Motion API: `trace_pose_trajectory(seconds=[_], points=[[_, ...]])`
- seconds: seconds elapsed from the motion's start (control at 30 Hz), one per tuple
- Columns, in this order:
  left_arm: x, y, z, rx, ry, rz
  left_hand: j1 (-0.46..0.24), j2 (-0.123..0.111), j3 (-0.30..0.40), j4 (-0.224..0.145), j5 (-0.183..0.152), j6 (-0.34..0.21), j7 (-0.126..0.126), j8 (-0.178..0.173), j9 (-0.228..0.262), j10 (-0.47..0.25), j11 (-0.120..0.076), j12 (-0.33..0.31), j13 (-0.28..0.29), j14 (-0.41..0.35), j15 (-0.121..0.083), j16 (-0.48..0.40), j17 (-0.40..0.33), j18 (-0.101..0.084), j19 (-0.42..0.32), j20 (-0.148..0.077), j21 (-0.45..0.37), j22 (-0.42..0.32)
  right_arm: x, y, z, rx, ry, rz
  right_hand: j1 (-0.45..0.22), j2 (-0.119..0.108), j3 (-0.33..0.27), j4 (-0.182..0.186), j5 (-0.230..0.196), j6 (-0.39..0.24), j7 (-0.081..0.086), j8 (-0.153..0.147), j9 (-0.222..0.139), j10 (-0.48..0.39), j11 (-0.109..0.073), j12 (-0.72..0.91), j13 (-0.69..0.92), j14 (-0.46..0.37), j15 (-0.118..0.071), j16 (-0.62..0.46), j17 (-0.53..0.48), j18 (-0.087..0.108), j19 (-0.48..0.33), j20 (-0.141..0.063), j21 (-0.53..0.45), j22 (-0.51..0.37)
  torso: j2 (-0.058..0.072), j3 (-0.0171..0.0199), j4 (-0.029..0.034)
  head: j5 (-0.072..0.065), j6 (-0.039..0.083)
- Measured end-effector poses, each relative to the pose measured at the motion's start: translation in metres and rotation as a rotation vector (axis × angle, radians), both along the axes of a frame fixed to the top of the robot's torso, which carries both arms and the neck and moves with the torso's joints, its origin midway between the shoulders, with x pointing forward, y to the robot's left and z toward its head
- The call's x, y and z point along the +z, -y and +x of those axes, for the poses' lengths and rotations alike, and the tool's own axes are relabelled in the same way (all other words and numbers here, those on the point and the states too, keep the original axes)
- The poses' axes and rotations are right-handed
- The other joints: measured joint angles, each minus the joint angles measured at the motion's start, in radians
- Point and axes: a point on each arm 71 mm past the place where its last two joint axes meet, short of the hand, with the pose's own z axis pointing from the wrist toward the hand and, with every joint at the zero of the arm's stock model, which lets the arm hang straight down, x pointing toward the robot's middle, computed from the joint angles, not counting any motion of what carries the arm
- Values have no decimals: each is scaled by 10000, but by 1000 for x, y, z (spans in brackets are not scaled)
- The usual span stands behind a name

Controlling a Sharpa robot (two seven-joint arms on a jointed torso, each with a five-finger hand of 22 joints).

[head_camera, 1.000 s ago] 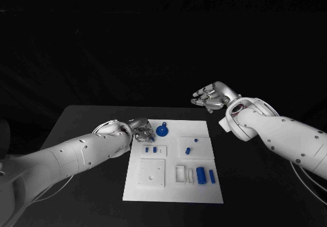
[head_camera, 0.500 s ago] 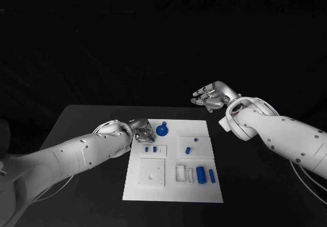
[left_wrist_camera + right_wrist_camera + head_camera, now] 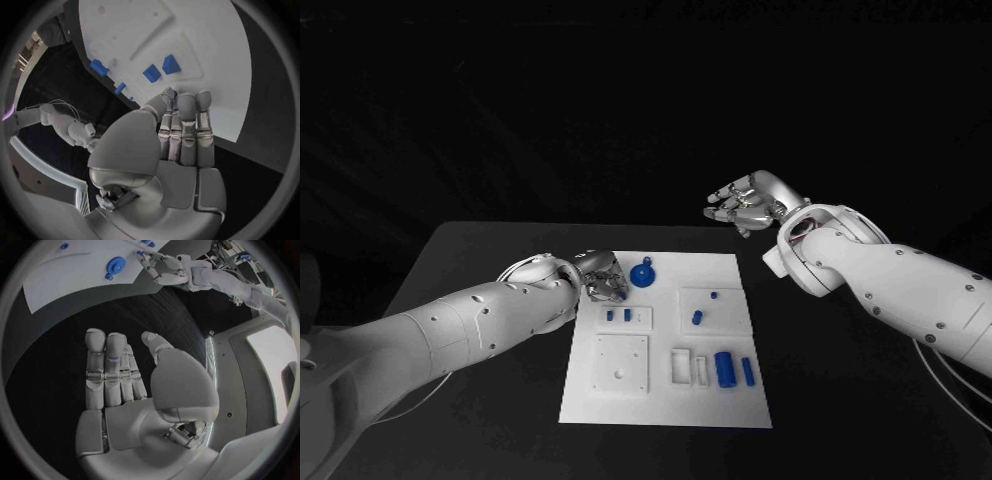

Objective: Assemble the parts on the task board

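The white task board (image 3: pixel 661 395) lies mid-table with blue parts on it. A round blue part (image 3: pixel 643 274) sits near its far left corner, also seen as the blue disc (image 3: pixel 115 265). My left hand (image 3: pixel 603 280) is down on the board at that corner, fingers drawn together, and seems to pinch a small blue part (image 3: pixel 174 94) between thumb and fingertips. Just past the fingertips lie two small blue blocks (image 3: pixel 161 69). My right hand (image 3: pixel 750 205) is raised beyond the table's far edge, its fingers (image 3: pixel 106 365) straight and apart, holding nothing.
Further parts lie on the board: two small pieces (image 3: pixel 617 316), a peg (image 3: pixel 697 318), a small stud (image 3: pixel 714 296), a blue cylinder (image 3: pixel 726 368) and a thinner bar (image 3: pixel 749 372) beside a white frame (image 3: pixel 681 365). Black tabletop (image 3: pixel 488 260) surrounds the board.
My left hand has shifted very slightly at the board's far left corner. The right hand has stayed still.
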Motion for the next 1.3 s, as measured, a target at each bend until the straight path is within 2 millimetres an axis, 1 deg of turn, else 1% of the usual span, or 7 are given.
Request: trace_pose_trajectory(seconds=[0.23, 0.37, 0.47, 0.7, 0.97, 1.1, 1.3], points=[[-2, 2, -1, -115, 213, 192, 1, 0, -52, -54, 1, 76, 70, 42, 0, 7, -7, 2, 20, 0, 0, 26, 21, -22, 0, 0, 16, 0, 0, 0, 0, 1, -2, 7, -26, -26, 21, -4, 0, 0, 0, 0, 0, 0, 0, 0, 0, 0, 0, 0, -13, 17, 0, 0, -19, 9, 5, 0, -4, -9, -11], [-2, 3, -1, -173, 364, 292, 4, 4, -240, -95, -69, 163, -2, 42, 2, 92, -88, 2, 16, -81, -3, 234, 98, -67, -1, -1, 141, 0, 0, 0, 0, -2, -5, 10, -26, -26, 21, -4, 0, 0, 0, 0, 0, 0, 0, 0, 0, 0, 0, 0, -13, 15, 0, 0, -19, 9, 5, 1, -3, -11, -17], [-2, 4, -2, -228, 480, 386, 59, 58, -315, -122, -76, 178, -2, 42, 3, 94, -91, 2, 18, -147, -3, 317, 123, -77, -60, -59, 193, 0, 0, 0, 0, 1, -7, 15, -26, -26, 21, -4, -1, 0, 0, 0, 0, 0, 0, 0, 0, 0, 0, -1, -12, 15, 0, 0, -19, 8, 4, 6, -2, -11, -31], [-3, 4, -2, -332, 685, 567, 83, 82, -356, -163, -76, 179, -1, 41, 2, 127, -59, 9, 16, -148, -2, 381, 122, -83, -60, -60, 270, 0, 0, 0, 0, -6, -11, 18, -26, -26, 21, -4, 31, 0, -1, 0, 0, 0, 0, 0, 0, 0, 0, -1, -12, 10, 0, 0, -19, 7, -1, 12, -6, 2, -35], [-3, 3, -4, -385, 867, 592, 83, 82, -427, -234, -76, 235, 12, 38, -11, 165, -92, 43, 13, -148, -2, 382, 96, -83, -60, -60, 270, 0, 0, 0, 1, -11, -14, 21, -26, -26, 21, -4, 31, 0, -1, 0, 0, 0, 0, 0, 0, 0, 0, -1, -12, 4, 0, 0, -19, 7, 0, 11, -6, 4, -35], [-3, 3, -4, -409, 924, 571, 83, 82, -427, -234, -76, 37, 67, 39, -10, 165, -92, 43, 13, -180, -34, 381, 80, -84, -97, -23, 310, 0, -1, 0, 1, -10, -16, 24, -26, -26, 21, -3, 31, 0, -1, 0, 0, 0, 0, 0, 0, 0, 0, -1, -11, 2, 0, 0, -19, 6, -1, 6, -6, -4, -35], [-4, 2, -5, -421, 964, 549, 131, 35, -449, -264, -107, -279, 65, 53, 4, 165, -92, 43, 14, -218, 1, 381, 69, -89, -133, -59, 310, 0, -1, 0, 1, -17, -18, 25, -26, -26, 21, -3, 30, 0, -1, 0, 0, 0, 0, 0, 0, 0, 0, -1, -11, -2, 0, 0, -19, 6, -2, 6, -6, -5, -31]])
